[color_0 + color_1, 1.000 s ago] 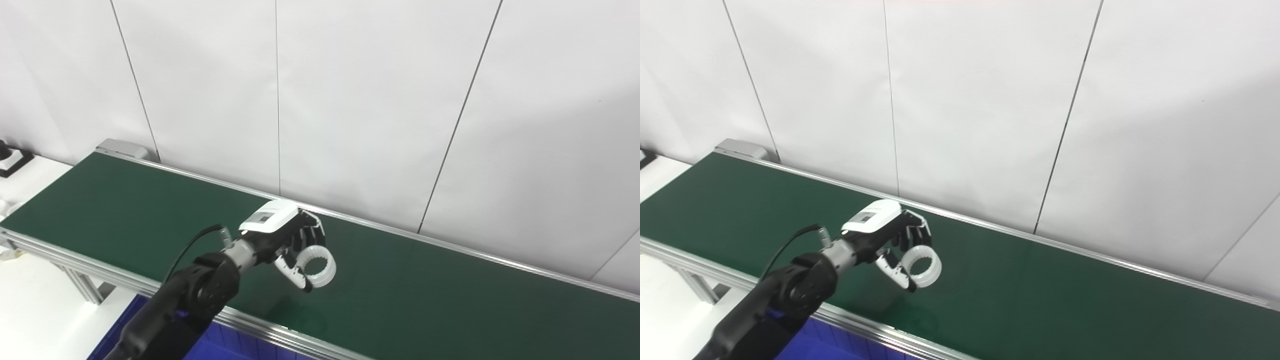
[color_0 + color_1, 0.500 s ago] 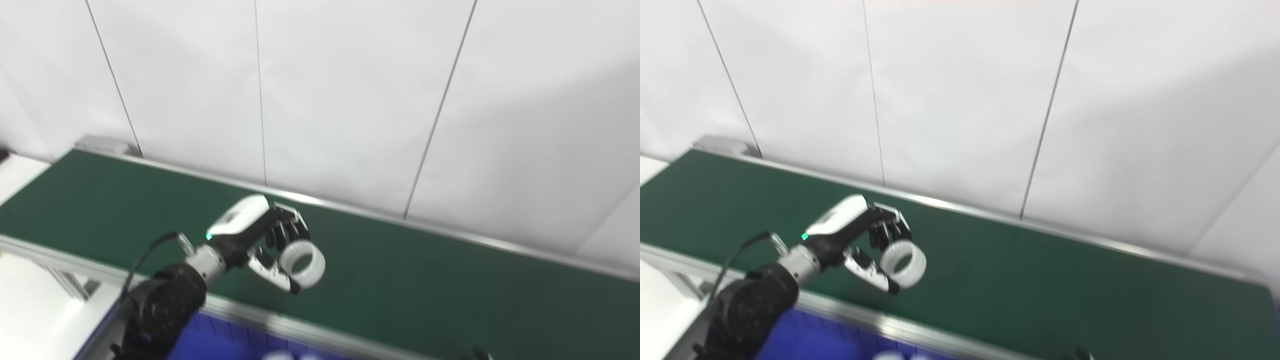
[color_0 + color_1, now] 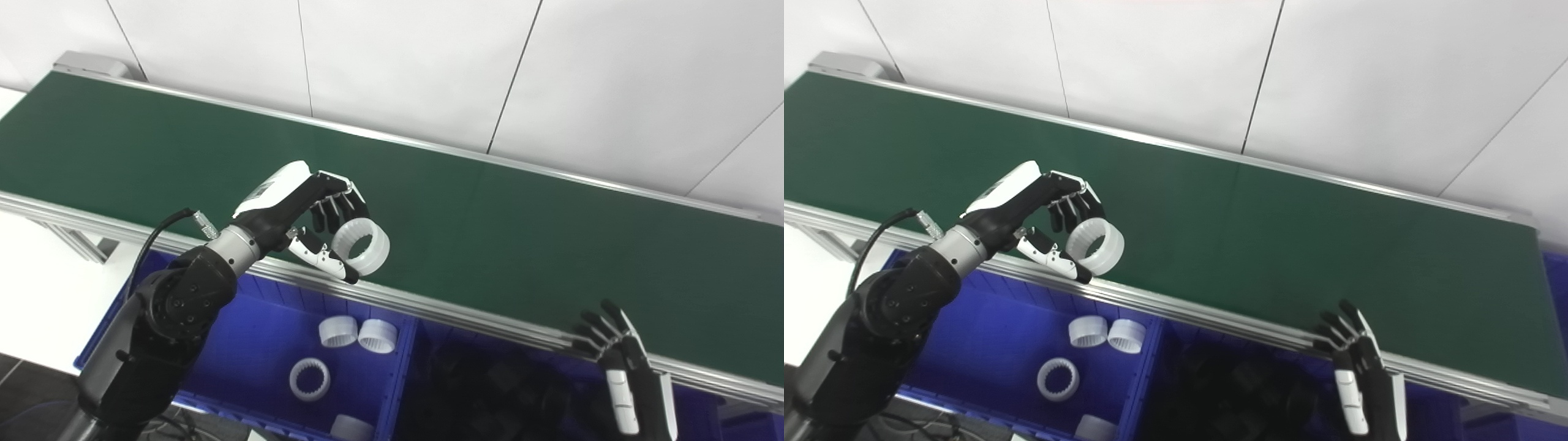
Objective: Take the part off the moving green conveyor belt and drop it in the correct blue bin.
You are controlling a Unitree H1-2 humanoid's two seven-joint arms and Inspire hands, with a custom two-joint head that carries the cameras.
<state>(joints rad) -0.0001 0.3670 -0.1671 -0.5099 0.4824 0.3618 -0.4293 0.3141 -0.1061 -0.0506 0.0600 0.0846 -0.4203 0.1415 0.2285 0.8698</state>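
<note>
My left hand (image 3: pixel 306 211) is shut on a white toothed ring (image 3: pixel 361 247) and holds it in the air over the near edge of the green conveyor belt (image 3: pixel 490 220). Below it a blue bin (image 3: pixel 257 343) holds several white rings (image 3: pixel 338 331). A second blue bin (image 3: pixel 490 386) to its right holds dark parts. My right hand (image 3: pixel 625 373) is open, fingers spread, low at the right by the belt's near rail. The ring also shows in the right eye view (image 3: pixel 1096 246).
The belt's aluminium rail (image 3: pixel 465 315) runs between the belt and the bins. A white panelled wall (image 3: pixel 429 61) stands behind the belt. A white surface (image 3: pixel 37 269) lies at the left.
The camera has tilted down, so the bins and my right hand have come into view. My left hand still holds the ring, now nearer the belt's front rail.
</note>
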